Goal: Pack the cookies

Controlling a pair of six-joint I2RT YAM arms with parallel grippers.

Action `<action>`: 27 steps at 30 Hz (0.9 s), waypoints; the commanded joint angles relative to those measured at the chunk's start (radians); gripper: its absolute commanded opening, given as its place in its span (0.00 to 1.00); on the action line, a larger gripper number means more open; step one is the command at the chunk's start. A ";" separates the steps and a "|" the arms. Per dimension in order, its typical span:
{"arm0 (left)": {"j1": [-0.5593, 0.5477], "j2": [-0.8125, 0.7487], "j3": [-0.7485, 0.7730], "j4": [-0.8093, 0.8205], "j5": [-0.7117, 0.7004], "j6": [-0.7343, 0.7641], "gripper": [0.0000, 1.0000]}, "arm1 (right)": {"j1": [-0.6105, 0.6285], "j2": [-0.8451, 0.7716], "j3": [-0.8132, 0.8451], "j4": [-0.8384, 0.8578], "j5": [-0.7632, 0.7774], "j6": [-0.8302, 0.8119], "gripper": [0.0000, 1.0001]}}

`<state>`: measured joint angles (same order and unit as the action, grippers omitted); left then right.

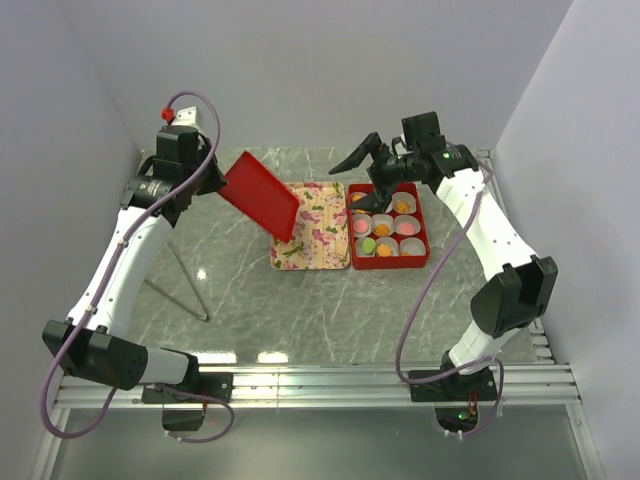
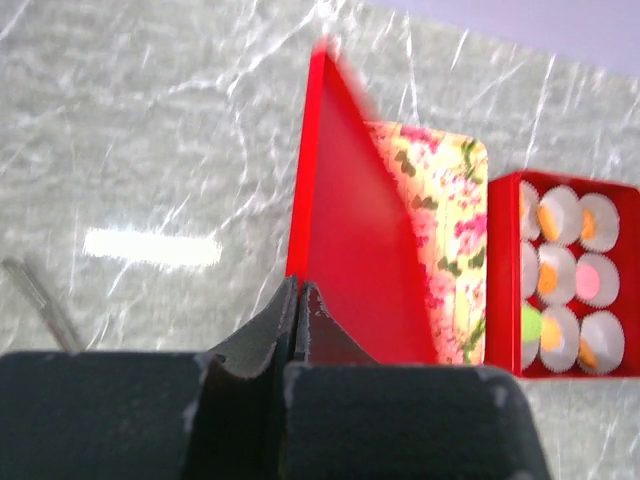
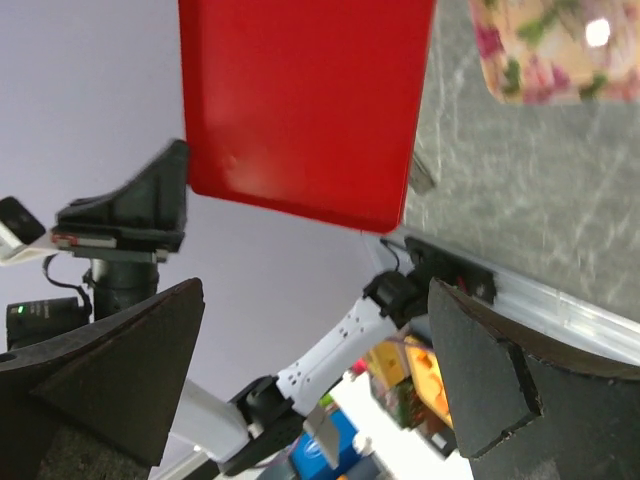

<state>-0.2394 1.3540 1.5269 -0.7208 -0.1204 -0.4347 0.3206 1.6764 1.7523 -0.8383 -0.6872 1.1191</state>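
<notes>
The bench (image 1: 300, 320) carries the tray and box toward its far edge. The left end effector (image 2: 298, 310) pinches the red lid (image 1: 262, 193) by one edge, tilted above the floral tray (image 1: 318, 232). In my judgement the lid wants levelling and squaring over the red box (image 1: 424, 232) before lowering, once the right end effector (image 1: 372, 178), spread wide and empty above that box, clears away. The cookies (image 1: 383, 252) sit in the box near the far right corner: small round orange, pink and green pieces, each in a white pleated cup (image 1: 406, 226).
</notes>
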 commanded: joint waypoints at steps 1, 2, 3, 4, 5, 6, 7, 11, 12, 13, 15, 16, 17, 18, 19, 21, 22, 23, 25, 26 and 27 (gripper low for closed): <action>-0.026 -0.088 -0.051 0.193 -0.056 -0.010 0.00 | -0.003 -0.098 -0.092 -0.023 -0.032 0.045 0.99; -0.034 -0.099 -0.066 0.198 -0.073 -0.024 0.00 | -0.003 -0.139 -0.153 -0.007 -0.032 0.053 0.99; -0.034 -0.101 -0.065 0.193 -0.073 -0.033 0.00 | -0.003 -0.159 -0.183 0.010 -0.031 0.062 0.99; -0.035 -0.096 -0.057 0.178 -0.070 -0.041 0.00 | -0.003 -0.176 -0.209 0.013 -0.026 0.064 0.99; -0.040 -0.089 -0.038 0.137 -0.064 -0.051 0.00 | -0.003 -0.208 -0.252 0.019 -0.026 0.064 0.99; -0.049 -0.085 -0.034 0.124 -0.067 -0.053 0.00 | -0.003 -0.224 -0.273 0.027 -0.025 0.062 0.99; -0.066 -0.090 -0.048 0.123 -0.070 -0.058 0.00 | -0.002 -0.256 -0.299 0.036 -0.026 0.061 0.98; -0.097 -0.127 -0.103 0.083 -0.117 -0.081 0.00 | 0.000 -0.332 -0.430 0.080 -0.026 0.074 0.99; -0.097 -0.141 -0.117 0.048 -0.136 -0.085 0.00 | 0.001 -0.342 -0.439 0.077 -0.023 0.065 0.99; -0.097 -0.145 -0.141 0.029 -0.136 -0.084 0.00 | 0.003 -0.351 -0.442 0.064 -0.020 0.050 0.99; -0.095 -0.142 -0.171 -0.038 -0.160 -0.096 0.01 | 0.011 -0.353 -0.416 -0.006 0.011 -0.025 0.99; -0.095 -0.142 -0.191 -0.051 -0.154 -0.099 0.03 | 0.015 -0.354 -0.406 -0.033 0.029 -0.056 0.99; -0.095 -0.141 -0.244 -0.049 -0.144 -0.090 0.07 | 0.018 -0.356 -0.390 -0.056 0.053 -0.082 0.99; -0.095 -0.142 -0.275 -0.043 -0.119 -0.082 0.18 | 0.020 -0.357 -0.389 -0.102 0.093 -0.131 0.99; -0.095 -0.142 -0.333 -0.016 -0.049 -0.073 0.25 | 0.020 -0.372 -0.392 -0.119 0.110 -0.148 1.00; -0.095 -0.132 -0.376 0.007 0.034 -0.046 0.35 | 0.020 -0.400 -0.433 -0.130 0.145 -0.182 1.00; -0.095 -0.128 -0.399 0.041 0.112 -0.039 0.38 | 0.020 -0.434 -0.453 -0.130 0.159 -0.188 1.00; -0.097 -0.122 -0.453 0.061 0.146 -0.026 0.39 | 0.020 -0.452 -0.500 -0.125 0.173 -0.191 1.00; -0.110 -0.109 -0.525 0.110 0.183 -0.003 0.43 | 0.020 -0.500 -0.556 -0.102 0.198 -0.191 1.00; -0.112 -0.096 -0.540 0.116 0.185 0.005 0.44 | 0.020 -0.512 -0.607 -0.096 0.204 -0.188 1.00; -0.115 -0.061 -0.548 0.116 0.183 0.014 0.44 | 0.020 -0.524 -0.631 -0.079 0.206 -0.179 1.00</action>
<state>-0.3416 1.2564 1.0100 -0.6792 -0.0303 -0.4713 0.3340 1.2041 1.1873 -0.9134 -0.5373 0.9699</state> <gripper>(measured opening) 0.436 0.994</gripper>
